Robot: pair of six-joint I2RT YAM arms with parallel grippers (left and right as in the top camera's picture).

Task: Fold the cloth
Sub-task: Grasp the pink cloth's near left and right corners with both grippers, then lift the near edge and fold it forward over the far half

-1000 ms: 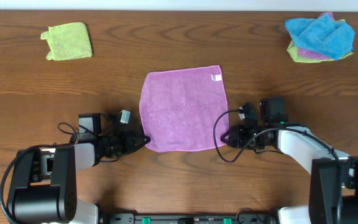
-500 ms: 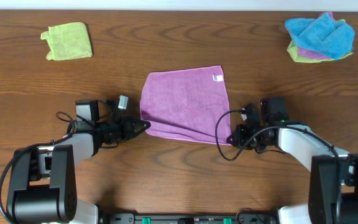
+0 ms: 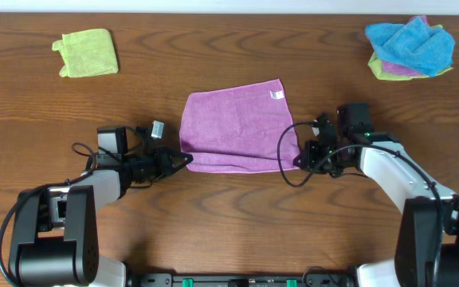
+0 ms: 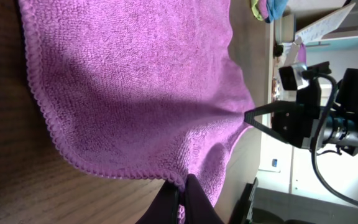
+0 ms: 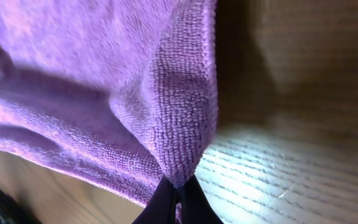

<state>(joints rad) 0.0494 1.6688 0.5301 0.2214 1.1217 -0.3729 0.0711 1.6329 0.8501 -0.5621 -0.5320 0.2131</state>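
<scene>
Near hem of the mauve cloth (image 3: pixel 233 127) farther back than before, slack between jaws tight on both corners.

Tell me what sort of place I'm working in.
Probably a robot lab bench, not a home: a wood-grain table, the left gripper and right gripper pinching one cloth, and a green cloth and a blue pile parked at the far corners.

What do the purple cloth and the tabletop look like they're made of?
Purple cloth: soft, matte, microfibre-like terry. The wrist views show a fine looped pile and an overstitched edge, and it drapes limply where it is lifted.
Table: wood or a wood-look laminate, brown with long grain lines and a slight sheen. Which of the two cannot be told.
</scene>
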